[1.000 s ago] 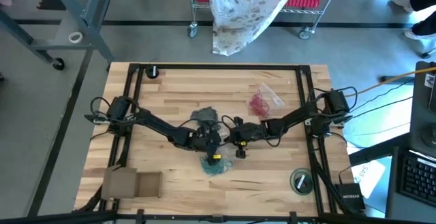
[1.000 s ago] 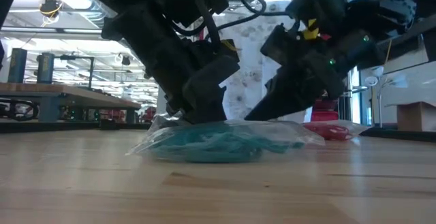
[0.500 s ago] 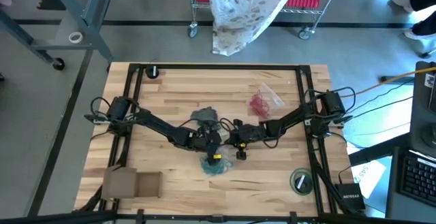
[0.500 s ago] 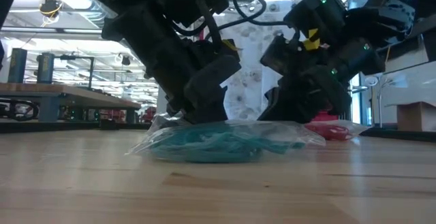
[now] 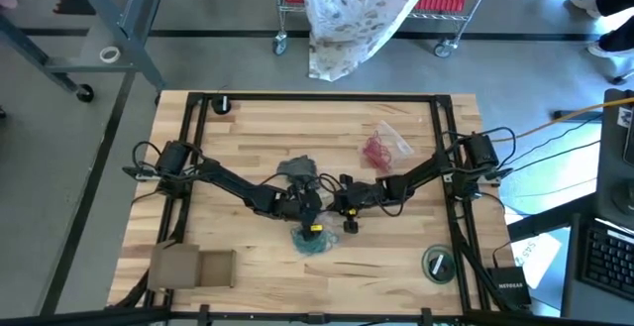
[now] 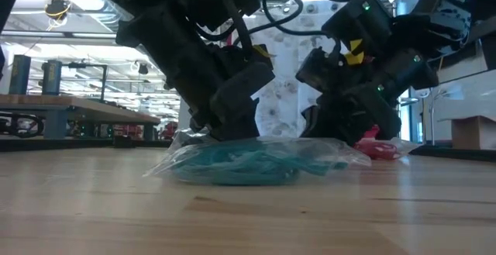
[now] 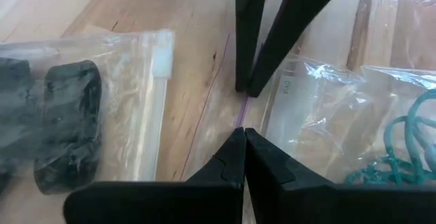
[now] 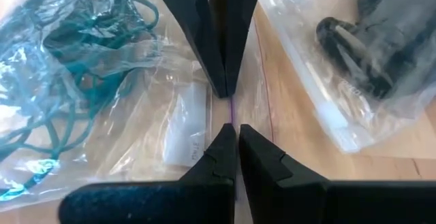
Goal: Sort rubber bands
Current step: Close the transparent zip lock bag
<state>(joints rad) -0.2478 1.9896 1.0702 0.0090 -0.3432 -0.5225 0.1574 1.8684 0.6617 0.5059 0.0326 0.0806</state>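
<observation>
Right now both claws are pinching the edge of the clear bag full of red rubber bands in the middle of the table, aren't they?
Not red: the clear bag that the left gripper and the right gripper pinch holds teal rubber bands, as both wrist views show. The red rubber bands lie in a separate bag farther back on the table in the high view.

My wooden table [image 5: 238, 158] carries 3 clear bags: teal rubber bands [image 5: 315, 241] near the front edge, mid; dark ones [image 5: 299, 168] at centre; red ones [image 5: 378, 149] toward the back-right. Cardboard box [image 5: 192, 266] at front-left corner, tape roll [image 5: 437, 263] front-right, small dark disc [image 5: 223, 105] back-left.
</observation>
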